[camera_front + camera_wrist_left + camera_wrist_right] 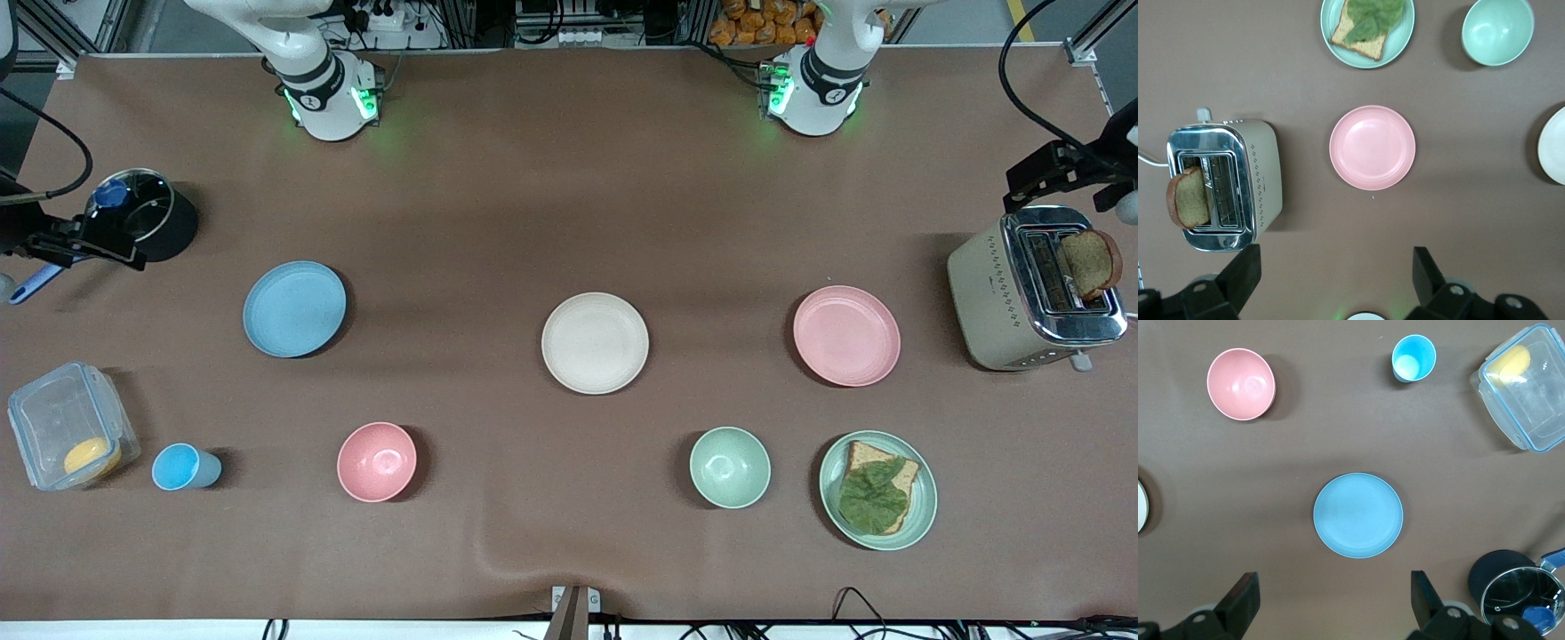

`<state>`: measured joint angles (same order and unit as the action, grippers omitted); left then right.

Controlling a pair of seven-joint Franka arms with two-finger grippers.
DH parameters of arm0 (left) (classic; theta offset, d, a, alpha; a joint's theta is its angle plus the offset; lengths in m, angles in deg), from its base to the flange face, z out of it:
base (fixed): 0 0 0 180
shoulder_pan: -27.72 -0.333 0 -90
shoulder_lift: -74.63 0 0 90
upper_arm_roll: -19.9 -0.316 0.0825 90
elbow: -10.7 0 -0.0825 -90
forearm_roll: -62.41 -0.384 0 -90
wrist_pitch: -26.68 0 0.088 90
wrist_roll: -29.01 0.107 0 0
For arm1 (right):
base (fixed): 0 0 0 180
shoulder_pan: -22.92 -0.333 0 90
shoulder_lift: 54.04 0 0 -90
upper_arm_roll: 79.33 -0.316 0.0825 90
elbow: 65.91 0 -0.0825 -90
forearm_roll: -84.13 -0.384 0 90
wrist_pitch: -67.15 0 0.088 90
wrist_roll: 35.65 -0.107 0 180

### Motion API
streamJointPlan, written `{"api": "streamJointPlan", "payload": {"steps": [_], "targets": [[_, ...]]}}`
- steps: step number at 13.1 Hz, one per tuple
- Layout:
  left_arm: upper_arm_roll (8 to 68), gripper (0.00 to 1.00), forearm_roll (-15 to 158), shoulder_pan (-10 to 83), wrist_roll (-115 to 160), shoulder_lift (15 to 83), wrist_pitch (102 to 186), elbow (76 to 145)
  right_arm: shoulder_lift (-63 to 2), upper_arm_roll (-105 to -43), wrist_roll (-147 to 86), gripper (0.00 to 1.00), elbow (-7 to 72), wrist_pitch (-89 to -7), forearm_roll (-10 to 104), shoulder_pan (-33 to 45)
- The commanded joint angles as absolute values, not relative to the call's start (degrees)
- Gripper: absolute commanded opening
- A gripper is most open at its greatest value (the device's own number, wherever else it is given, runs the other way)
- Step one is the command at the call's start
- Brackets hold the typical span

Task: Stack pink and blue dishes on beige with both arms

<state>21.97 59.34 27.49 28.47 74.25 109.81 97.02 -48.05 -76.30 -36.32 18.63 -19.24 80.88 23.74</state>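
The beige plate lies in the middle of the table. Toward the left arm's end rests the pink plate, and the blue plate lies toward the right arm's end. All three are empty and well apart. My left gripper hangs open high over bare table beside the pink plate, on the side of the arms' bases. Likewise my right gripper is open, high over bare table beside the blue plate. Neither gripper holds anything, and both show in the front view.
A toaster with a bread slice stands at the left arm's end. Nearer the camera are a green plate with toast and lettuce, a green bowl, a pink bowl, a blue cup and a clear container. A lidded black pot sits at the right arm's end.
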Motion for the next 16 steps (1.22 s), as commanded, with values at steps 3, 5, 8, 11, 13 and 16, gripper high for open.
{"api": "streamJointPlan", "payload": {"steps": [3,5,8,11,13,16], "targets": [[22.1,1.00,58.8,24.1,27.9,73.8,127.7,115.1,-47.8,-76.8,-35.9,1.00,19.7,-19.0,81.1,27.5],[22.0,1.00,58.9,23.9,27.9,73.2,136.9,122.8,-45.9,-76.8,-35.3,1.00,20.0,-19.1,81.1,28.9],[22.0,1.00,58.7,22.2,27.8,67.7,149.0,129.2,-43.3,-76.8,-34.8,1.00,24.7,-23.8,80.9,29.5],[22.0,1.00,58.5,21.3,28.0,61.0,158.6,132.7,-43.3,-76.8,-30.6,1.00,32.9,-32.0,80.1,30.7],[22.1,1.00,58.4,20.1,28.4,57.1,163.9,133.8,-43.1,-76.8,-25.8,1.00,38.8,-37.8,77.8,32.8],[22.3,1.00,58.5,20.3,27.8,53.4,165.3,133.6,-41.2,-76.8,-19.8,1.00,44.0,-43.6,76.3,35.0]]}}
